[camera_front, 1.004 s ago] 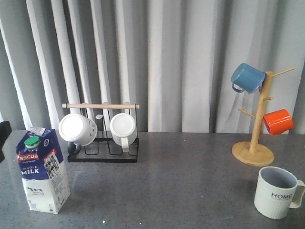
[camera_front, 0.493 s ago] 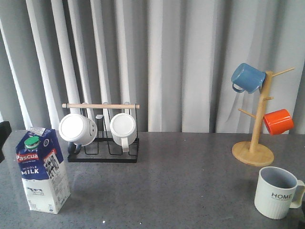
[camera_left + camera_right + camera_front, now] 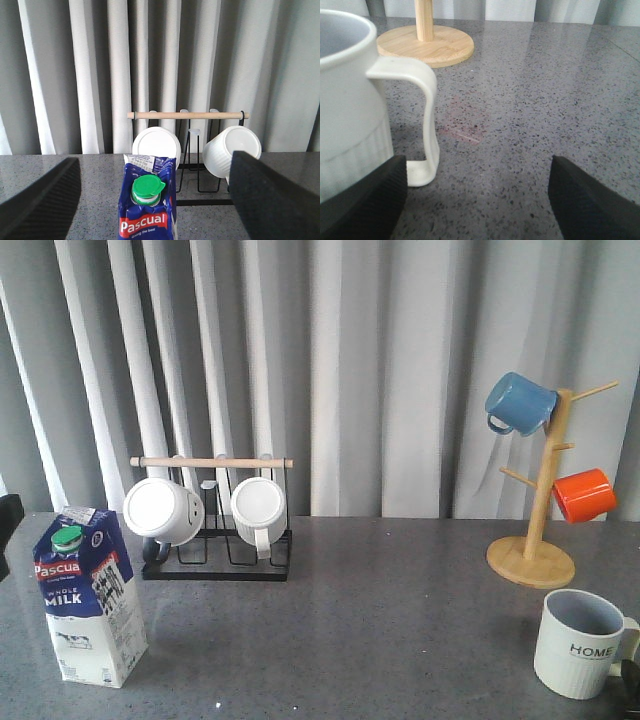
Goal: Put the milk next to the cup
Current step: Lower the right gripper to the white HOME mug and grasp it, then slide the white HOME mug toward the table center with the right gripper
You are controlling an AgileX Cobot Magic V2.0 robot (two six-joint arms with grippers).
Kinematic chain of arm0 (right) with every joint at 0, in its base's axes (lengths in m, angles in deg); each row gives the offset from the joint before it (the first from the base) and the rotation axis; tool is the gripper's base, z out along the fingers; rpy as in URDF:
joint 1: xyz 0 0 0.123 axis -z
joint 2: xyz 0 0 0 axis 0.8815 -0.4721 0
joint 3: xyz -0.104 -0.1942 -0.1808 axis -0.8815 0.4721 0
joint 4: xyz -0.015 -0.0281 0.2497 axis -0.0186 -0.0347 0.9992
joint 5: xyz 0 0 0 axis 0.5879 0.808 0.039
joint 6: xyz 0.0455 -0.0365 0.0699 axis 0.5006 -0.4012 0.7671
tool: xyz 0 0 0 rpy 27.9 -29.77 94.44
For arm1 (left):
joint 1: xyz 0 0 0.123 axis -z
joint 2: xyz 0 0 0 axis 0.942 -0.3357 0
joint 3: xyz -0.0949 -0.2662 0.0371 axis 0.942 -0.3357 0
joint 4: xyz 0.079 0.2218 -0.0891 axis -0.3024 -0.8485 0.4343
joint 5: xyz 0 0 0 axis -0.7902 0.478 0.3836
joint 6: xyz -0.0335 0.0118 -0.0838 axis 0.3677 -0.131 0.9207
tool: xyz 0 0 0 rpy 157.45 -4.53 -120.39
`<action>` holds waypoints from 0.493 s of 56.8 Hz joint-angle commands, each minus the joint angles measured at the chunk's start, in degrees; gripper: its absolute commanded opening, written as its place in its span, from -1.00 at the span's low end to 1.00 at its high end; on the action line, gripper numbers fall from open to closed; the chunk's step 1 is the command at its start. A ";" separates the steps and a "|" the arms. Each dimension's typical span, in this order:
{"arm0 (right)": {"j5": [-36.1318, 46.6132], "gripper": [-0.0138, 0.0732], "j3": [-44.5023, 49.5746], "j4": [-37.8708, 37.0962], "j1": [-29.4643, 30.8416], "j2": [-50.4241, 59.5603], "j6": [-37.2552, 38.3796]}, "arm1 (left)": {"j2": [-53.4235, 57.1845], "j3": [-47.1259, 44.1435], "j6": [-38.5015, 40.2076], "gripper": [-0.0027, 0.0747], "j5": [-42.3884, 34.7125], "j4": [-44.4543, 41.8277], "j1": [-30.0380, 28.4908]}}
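The milk [image 3: 90, 595] is a blue and white Pascual carton with a green cap, standing upright at the table's front left. In the left wrist view the milk [image 3: 146, 210] stands ahead, between the lines of the two fingers. My left gripper [image 3: 155, 200] is open and empty, short of the carton. The cup [image 3: 582, 643] is a ribbed pale mug with "HOME" print at the front right. In the right wrist view the cup [image 3: 350, 100] is close, its cream handle just beyond one fingertip. My right gripper [image 3: 477, 200] is open and empty over bare table beside the handle.
A black wire rack [image 3: 215, 560] with two white mugs stands behind the milk. A wooden mug tree [image 3: 535, 540] with a blue mug [image 3: 520, 403] and an orange mug [image 3: 584, 495] stands behind the cup. A dark object [image 3: 8, 520] sits at the left edge.
A dark part of my right gripper has come into the front view's bottom right corner, beside the cup. The milk and cup have not moved.
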 commanded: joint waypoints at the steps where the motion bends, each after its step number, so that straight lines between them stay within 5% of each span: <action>1: 4.96 0.60 -2.62 0.06 0.49 0.68 1.22 | 0.64 1.72 0.04 0.59 -3.61 0.20 0.15; 16: 4.91 0.54 -6.73 -1.97 0.49 -3.67 5.97 | 0.64 1.72 0.04 0.59 -3.61 0.20 0.15; 28: 4.85 0.06 -9.39 -4.44 0.35 -5.77 6.42 | 0.64 1.72 0.04 0.59 -3.61 0.20 0.15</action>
